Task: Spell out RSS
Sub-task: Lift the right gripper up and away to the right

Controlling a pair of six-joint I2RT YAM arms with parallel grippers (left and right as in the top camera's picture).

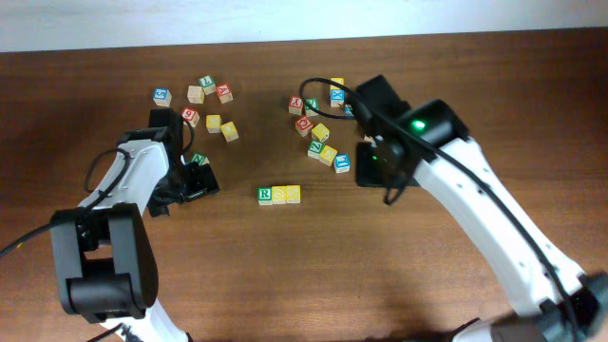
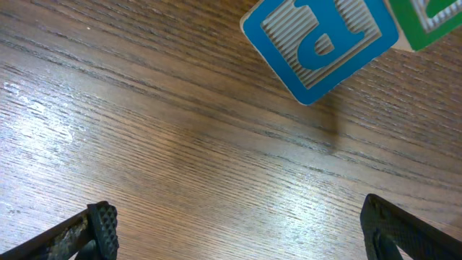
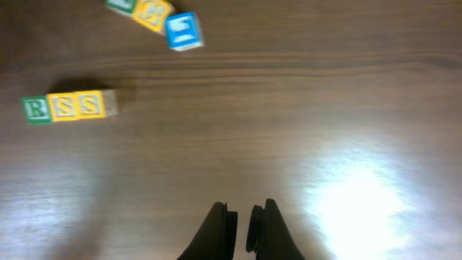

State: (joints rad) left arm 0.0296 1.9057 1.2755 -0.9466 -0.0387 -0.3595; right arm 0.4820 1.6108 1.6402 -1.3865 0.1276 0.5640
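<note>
Three cubes stand side by side in a row mid-table: a green-and-white R cube [image 1: 265, 195], then two yellow cubes [image 1: 279, 195] [image 1: 293, 194]. In the right wrist view they read R [image 3: 34, 109], S [image 3: 65, 106], S [image 3: 90, 105]. My left gripper [image 1: 195, 180] is open and empty, low over bare wood left of the row; its fingers [image 2: 238, 231] are spread wide. My right gripper [image 1: 370, 169] is to the right of the row, apart from it; its fingers [image 3: 243, 224] are nearly together with nothing between them.
A blue cube [image 2: 317, 40] and a green cube [image 2: 426, 22] lie just ahead of my left fingers. Several loose cubes sit at the back left [image 1: 211, 122] and back centre [image 1: 319, 133]. A blue cube [image 3: 183, 32] and a yellow cube [image 3: 151, 13] lie beyond the row.
</note>
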